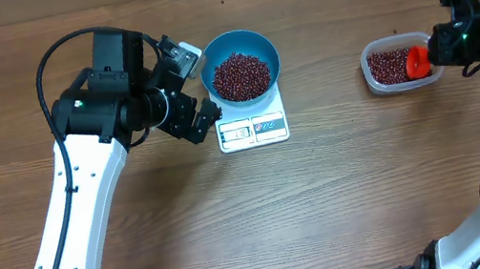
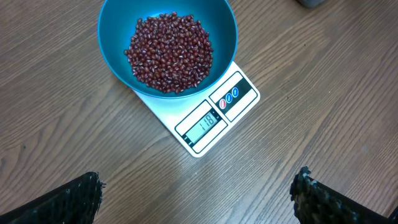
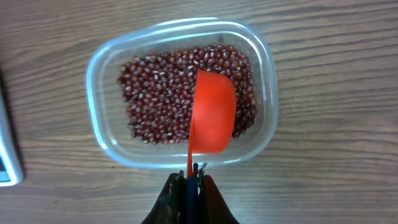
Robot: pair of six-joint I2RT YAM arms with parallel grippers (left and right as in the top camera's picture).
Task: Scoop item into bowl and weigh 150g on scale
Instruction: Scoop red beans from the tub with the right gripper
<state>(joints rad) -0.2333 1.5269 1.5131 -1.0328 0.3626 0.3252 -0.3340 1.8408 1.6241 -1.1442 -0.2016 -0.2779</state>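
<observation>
Left fingers [image 2: 68,202], seemingly short of scale [image 2: 214,118]

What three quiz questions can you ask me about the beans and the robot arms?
1. True or false: the blue bowl sits on the white scale.
2. What are the right jaws shut on? A) a red scoop B) a fork C) nothing
3. Fill in: the left jaws stand wide ____.
Key: 1 true; 2 A; 3 open.
</observation>
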